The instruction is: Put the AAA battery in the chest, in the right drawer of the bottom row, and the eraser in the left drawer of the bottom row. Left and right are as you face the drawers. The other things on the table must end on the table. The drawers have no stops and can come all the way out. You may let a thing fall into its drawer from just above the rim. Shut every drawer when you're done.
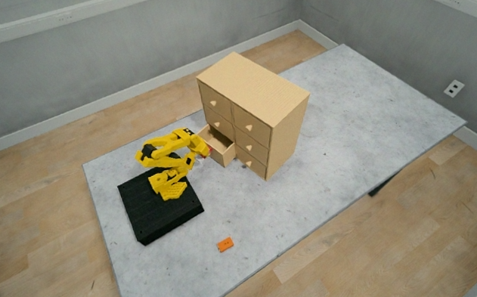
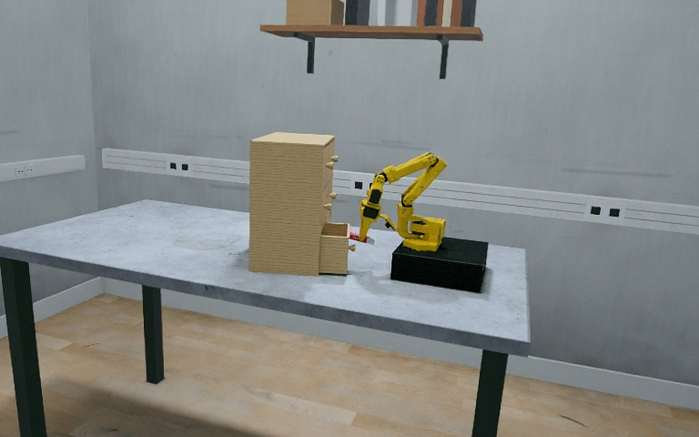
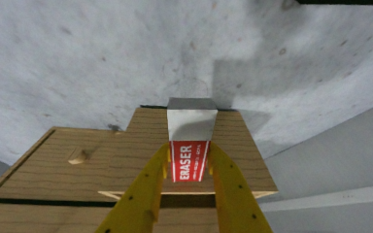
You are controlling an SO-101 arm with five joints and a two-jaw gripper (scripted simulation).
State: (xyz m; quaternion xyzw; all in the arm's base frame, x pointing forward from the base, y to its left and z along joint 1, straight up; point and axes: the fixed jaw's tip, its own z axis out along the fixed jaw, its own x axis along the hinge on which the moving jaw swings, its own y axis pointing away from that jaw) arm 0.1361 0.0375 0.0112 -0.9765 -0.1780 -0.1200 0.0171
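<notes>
The eraser (image 1: 210, 150) (image 2: 356, 237) (image 3: 188, 170), red with a white end, is between the jaws of my gripper (image 1: 207, 153) (image 2: 364, 238) (image 3: 189, 148), which is shut on it. It is held off the table, just in front of the open bottom-left drawer, at about rim height; its red end points toward the chest. That drawer (image 1: 229, 155) (image 2: 334, 255) (image 3: 235, 160) is pulled well out; the visible part of its inside shows nothing. The bottom-right drawer (image 1: 256, 168) (image 3: 104, 170) is shut. The AAA battery is not visible in any view.
The chest (image 1: 254, 88) (image 2: 288, 206) stands beyond the gripper; its upper four drawers look shut. An orange block (image 1: 225, 244) lies on the table (image 1: 335, 158) (image 2: 196, 242) near the front edge. The black base (image 1: 161, 213) (image 2: 438, 270) carries the arm.
</notes>
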